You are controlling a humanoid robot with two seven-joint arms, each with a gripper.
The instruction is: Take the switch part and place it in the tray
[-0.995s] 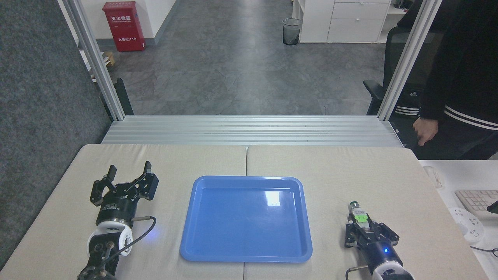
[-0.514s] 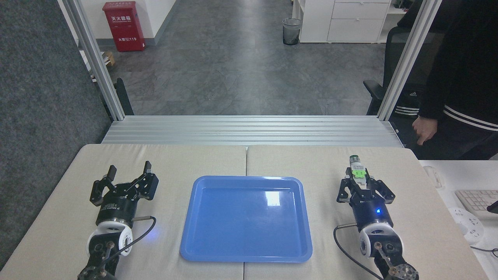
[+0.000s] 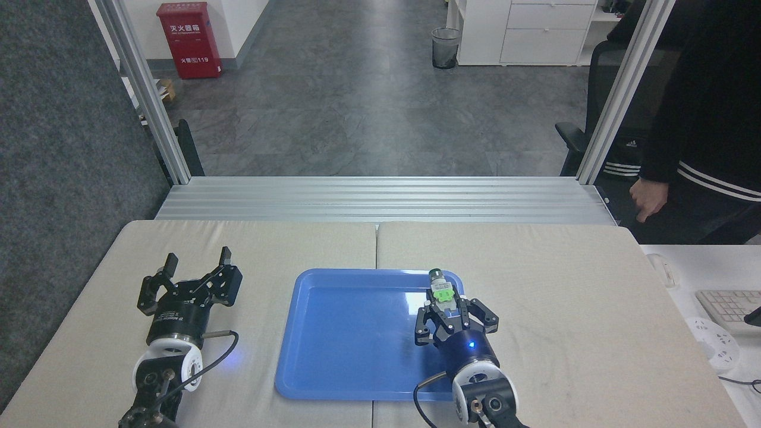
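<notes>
right gripper [image 3: 447,304]: seen over the right part of the tray, fingers pinched on the switch part; blue light lit on its body.
switch part [image 3: 441,289]: held between the right fingertips, long axis pointing away from the robot, tilted slightly left. Dark round cap at the far end, green piece in the middle, pale body toward the gripper. Seen over the tray's far right corner; it is held clear of the tray floor.
tray [image 3: 333,351]: blue, glossy, flat on the table between the two arms, straddling the seam of the two table pads. A window reflection is seen on its floor. Nothing is seen lying loose in it.
left gripper [image 3: 196,261]: fingers spread wide, nothing held. Parked left of the tray, well apart from it, pointing away from the robot. Blue glow is seen on the pad beside its wrist.
table [image 3: 594,285]: covered by beige pads, aluminium rails along the far edge.
person [image 3: 701,119]: standing at the far right beyond the table, dark clothing with white stripes, one hand hanging near the table corner.
keyboard [image 3: 728,306]: on a white desk at the right edge, partly cut off.
background: red cabinet [image 3: 189,40] at far left, bin [image 3: 445,47] near white drawers.
</notes>
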